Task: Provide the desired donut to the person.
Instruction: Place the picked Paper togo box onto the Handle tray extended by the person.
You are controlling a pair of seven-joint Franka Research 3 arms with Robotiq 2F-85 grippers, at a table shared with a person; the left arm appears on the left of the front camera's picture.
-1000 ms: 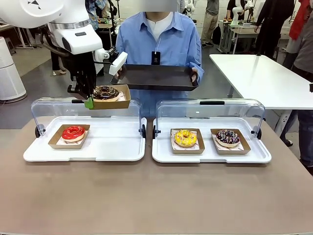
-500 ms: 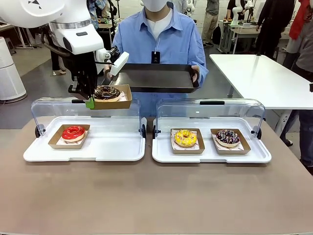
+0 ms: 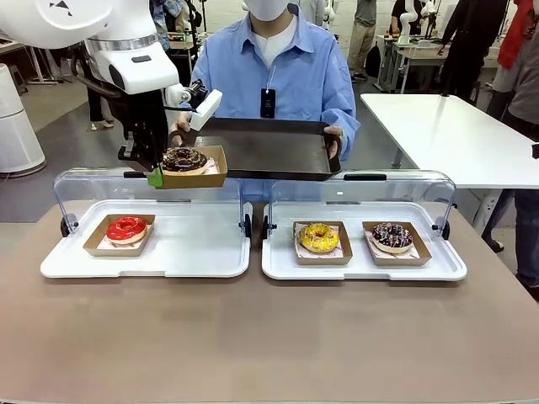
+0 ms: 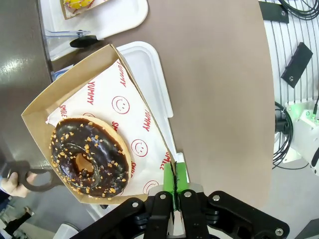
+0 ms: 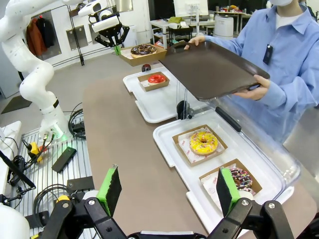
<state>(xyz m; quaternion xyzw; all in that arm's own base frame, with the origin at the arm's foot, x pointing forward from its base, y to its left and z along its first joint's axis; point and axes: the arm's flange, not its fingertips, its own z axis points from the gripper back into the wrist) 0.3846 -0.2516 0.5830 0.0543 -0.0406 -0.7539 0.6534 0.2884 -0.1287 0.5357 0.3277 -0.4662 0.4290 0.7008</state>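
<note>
L claw [image 3: 154, 177] pinching donut box [image 3: 199, 179] edge | near tray [image 3: 269, 147] rim

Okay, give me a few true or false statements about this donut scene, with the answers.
1. The left tool is shut on the edge of the chocolate donut box. True.
2. The person holds a white tray. False: the tray is dark.
3. The right tool is open and empty. True.
4. The red donut shares a case with the yellow donut. False: the red donut sits alone in the left case; the yellow donut is in the right case.
</note>
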